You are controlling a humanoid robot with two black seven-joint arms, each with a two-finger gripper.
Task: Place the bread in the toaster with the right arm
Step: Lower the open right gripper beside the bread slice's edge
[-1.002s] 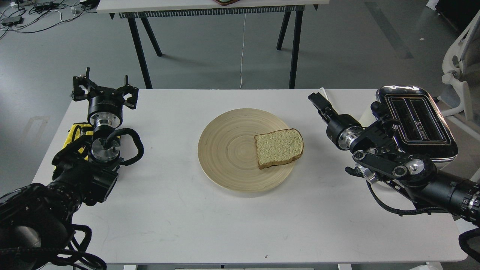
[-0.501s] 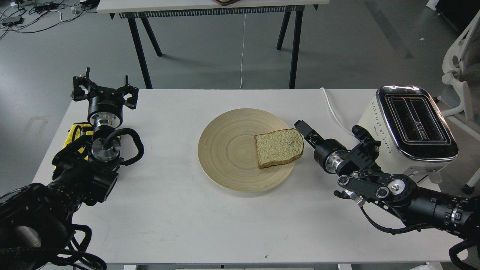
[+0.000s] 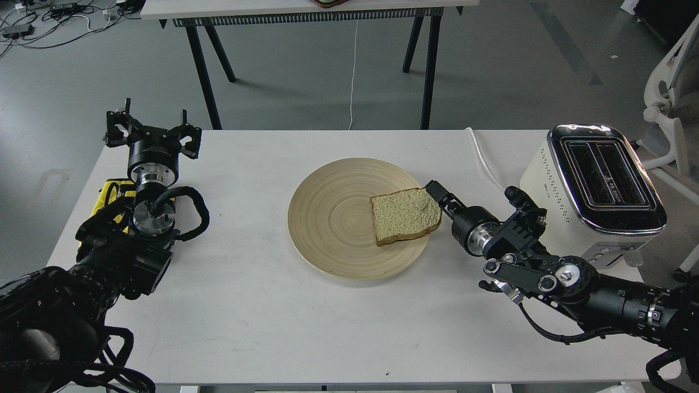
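Observation:
A slice of tan bread (image 3: 405, 215) with a brown crust lies flat on the right side of a round wooden plate (image 3: 327, 218) at the table's middle. The cream-white toaster (image 3: 600, 185) with a chrome top stands at the table's right edge, both slots empty. My right gripper (image 3: 436, 192) reaches in low from the right, and its tip is at the bread's upper right corner. It is seen dark and from the side, so its fingers cannot be told apart. My left gripper (image 3: 150, 124) hangs over the table's far left corner, fingers spread and empty.
The toaster's white cord (image 3: 483, 158) runs over the table behind my right arm. A yellow part (image 3: 109, 194) sits by my left arm. A second table (image 3: 300, 8) stands behind, and a white chair (image 3: 669, 93) at the right.
My right gripper has swung from beside the toaster down and left to the bread's right edge. The bread, the plate and my left arm have not moved.

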